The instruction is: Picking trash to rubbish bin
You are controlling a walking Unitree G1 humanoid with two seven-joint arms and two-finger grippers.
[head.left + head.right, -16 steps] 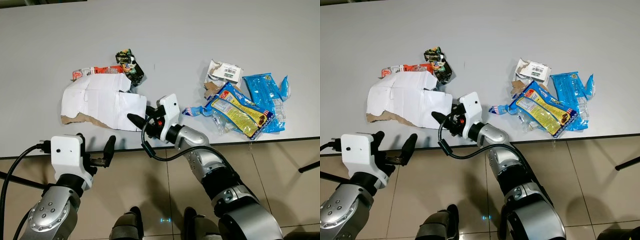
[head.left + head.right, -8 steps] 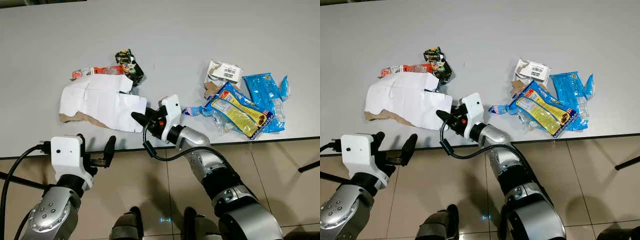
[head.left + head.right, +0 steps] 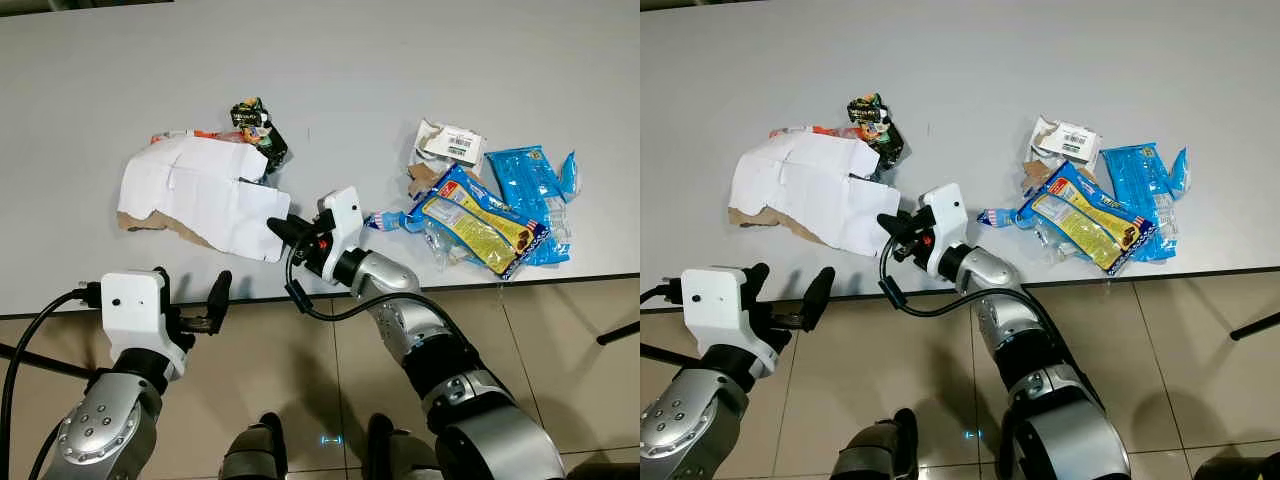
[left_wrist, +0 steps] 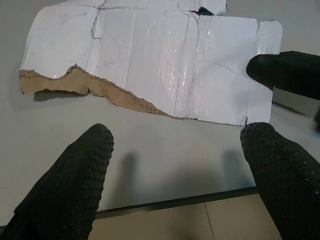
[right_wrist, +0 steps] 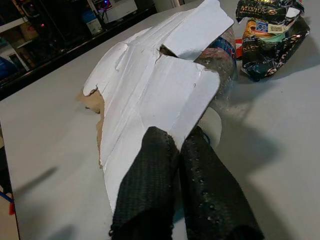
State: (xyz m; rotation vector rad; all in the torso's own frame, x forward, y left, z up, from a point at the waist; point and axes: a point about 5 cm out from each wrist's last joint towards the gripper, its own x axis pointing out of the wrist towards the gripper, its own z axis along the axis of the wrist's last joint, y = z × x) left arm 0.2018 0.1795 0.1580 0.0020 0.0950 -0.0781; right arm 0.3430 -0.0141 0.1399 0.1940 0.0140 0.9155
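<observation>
On the grey table, my right gripper pinched the torn white cardboard by its corner, while my left gripper hung wide open above the front edge.

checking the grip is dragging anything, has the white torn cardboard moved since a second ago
Yes. The white torn cardboard, pinched by the right gripper, has moved farther onto the table, toward the dark crumpled wrapper, and now covers most of the red wrapper.

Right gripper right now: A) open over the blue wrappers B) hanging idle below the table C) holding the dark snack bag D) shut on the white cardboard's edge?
D: the right gripper has both fingers pinched on the near corner of the cardboard, lifting that edge.
</observation>
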